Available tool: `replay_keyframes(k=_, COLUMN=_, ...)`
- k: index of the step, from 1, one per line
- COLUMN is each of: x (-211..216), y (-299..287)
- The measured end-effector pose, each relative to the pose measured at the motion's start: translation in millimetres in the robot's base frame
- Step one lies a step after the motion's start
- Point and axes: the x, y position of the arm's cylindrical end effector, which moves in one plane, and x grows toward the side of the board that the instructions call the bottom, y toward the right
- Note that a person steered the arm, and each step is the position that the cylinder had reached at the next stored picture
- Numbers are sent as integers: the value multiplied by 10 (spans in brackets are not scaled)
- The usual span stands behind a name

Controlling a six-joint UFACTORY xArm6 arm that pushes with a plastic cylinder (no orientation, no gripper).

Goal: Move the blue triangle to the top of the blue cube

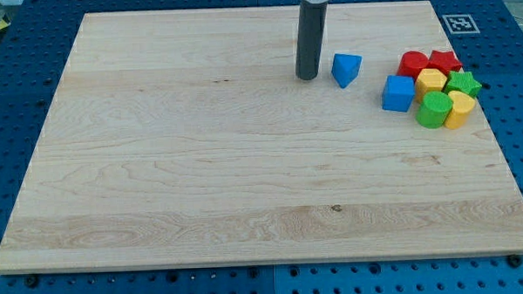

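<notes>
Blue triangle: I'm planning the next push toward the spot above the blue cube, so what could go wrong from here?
1. My tip sits just to the view's left of the blue triangle; an off-centre push could spin it aside.
2. The blue cube touches a tight cluster with the red block and yellow block; overshooting could scatter them.
</notes>
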Motion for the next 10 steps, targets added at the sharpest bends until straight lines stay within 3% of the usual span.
replay_keyframes(k=4, x=-8, y=832)
replay_keyframes(k=7, x=288, y=829)
replay_keyframes(k=10, x=-75, y=630)
